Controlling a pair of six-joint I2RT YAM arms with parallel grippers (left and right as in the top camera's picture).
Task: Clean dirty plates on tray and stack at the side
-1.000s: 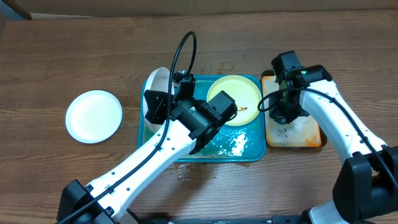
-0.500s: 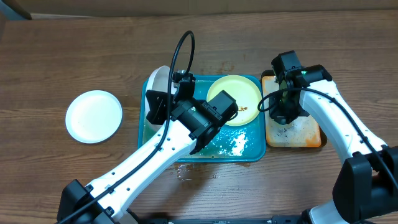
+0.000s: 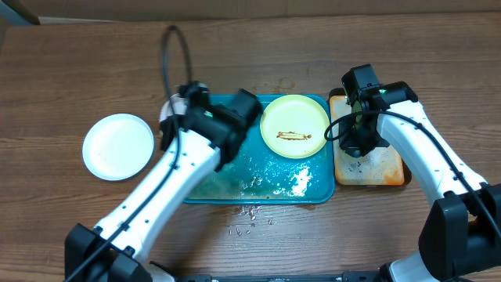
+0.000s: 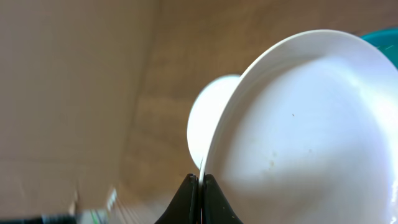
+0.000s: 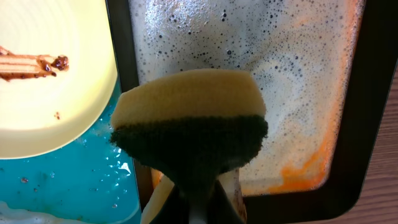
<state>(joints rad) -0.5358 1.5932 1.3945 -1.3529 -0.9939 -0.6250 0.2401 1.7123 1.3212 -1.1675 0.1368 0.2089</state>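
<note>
The left arm (image 3: 184,168) is swinging away from the middle of the teal tray (image 3: 262,174) toward its upper left corner, and the yellow-green plate (image 3: 293,125) it was covering is now showing whole. The left gripper (image 4: 200,186) is pinching the rim of a white plate (image 4: 311,137), its fingers closed tight on the thin edge. That plate is hanging on edge at the tray's upper left corner, and its face is looking clean but for a few faint specks. A second white plate (image 3: 118,146) is lying flat on the wooden table (image 3: 329,47), left of the tray and apart from it. The yellow-green plate is sitting in the tray's upper right, carrying a brown smear (image 5: 34,62) across its middle. The right gripper (image 5: 199,202) is clamping a yellow sponge (image 5: 189,102) with a dark scouring face. It is hovering over the foamy orange tray (image 5: 370,93) at the right of the frame, with the right arm (image 3: 427,149) reaching in from the lower right.
</note>
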